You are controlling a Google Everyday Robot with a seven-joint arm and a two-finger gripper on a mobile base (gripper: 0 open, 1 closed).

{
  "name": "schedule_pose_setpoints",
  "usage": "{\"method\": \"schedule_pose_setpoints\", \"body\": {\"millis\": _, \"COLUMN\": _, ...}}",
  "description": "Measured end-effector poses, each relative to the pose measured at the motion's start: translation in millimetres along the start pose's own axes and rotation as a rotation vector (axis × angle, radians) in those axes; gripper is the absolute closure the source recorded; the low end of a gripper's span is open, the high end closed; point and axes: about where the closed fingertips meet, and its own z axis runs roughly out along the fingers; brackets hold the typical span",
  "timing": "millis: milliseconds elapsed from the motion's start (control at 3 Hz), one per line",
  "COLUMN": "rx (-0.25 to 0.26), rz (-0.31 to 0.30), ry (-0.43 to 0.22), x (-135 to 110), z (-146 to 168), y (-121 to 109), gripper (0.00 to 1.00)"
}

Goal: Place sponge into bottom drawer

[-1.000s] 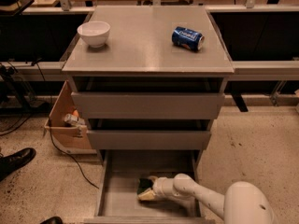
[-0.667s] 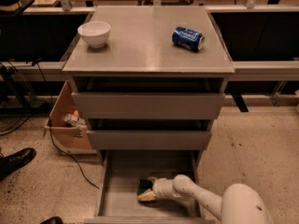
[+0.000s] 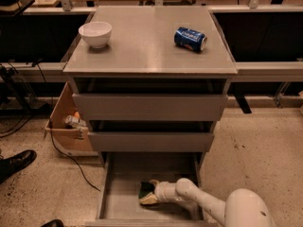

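On speckled floor (image 3: 265, 141), a grey metal cabinet's (image 3: 151, 105) pulled-out bottom drawer (image 3: 118, 208) holds the green-topped yellow rectangular sponge (image 3: 146, 198) at the white arm's gripper (image 3: 150, 193), both unmoved since a second ago; grip state cannot be told.

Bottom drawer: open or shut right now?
Open: the bottom drawer is pulled out past the upper drawers, tray exposed, with the sponge and the gripper inside it.

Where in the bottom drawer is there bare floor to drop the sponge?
The gripper is at the sponge, mid-front in the bottom drawer. There is bare floor left of the sponge up to the left wall, and behind it toward the middle drawer. The right side is crowded by the arm.
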Motion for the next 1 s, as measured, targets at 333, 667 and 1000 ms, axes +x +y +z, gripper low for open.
{"method": "schedule_pose_setpoints", "body": {"millis": 333, "rx": 0.001, "rz": -0.010, "ry": -0.018, "x": -2.7, "z": -0.4, "y": 2.8, "gripper": 0.15}}
{"method": "schedule_pose_setpoints", "body": {"millis": 667, "rx": 0.007, "rz": -0.034, "ry": -0.049, "x": -9.9, "z": -8.8, "y": 6.0, "gripper": 0.00}}
{"method": "schedule_pose_setpoints", "body": {"millis": 1000, "rx": 0.007, "rz": -0.034, "ry": -0.050, "x": -10.1, "z": -9.3, "y": 6.0, "gripper": 0.00}}
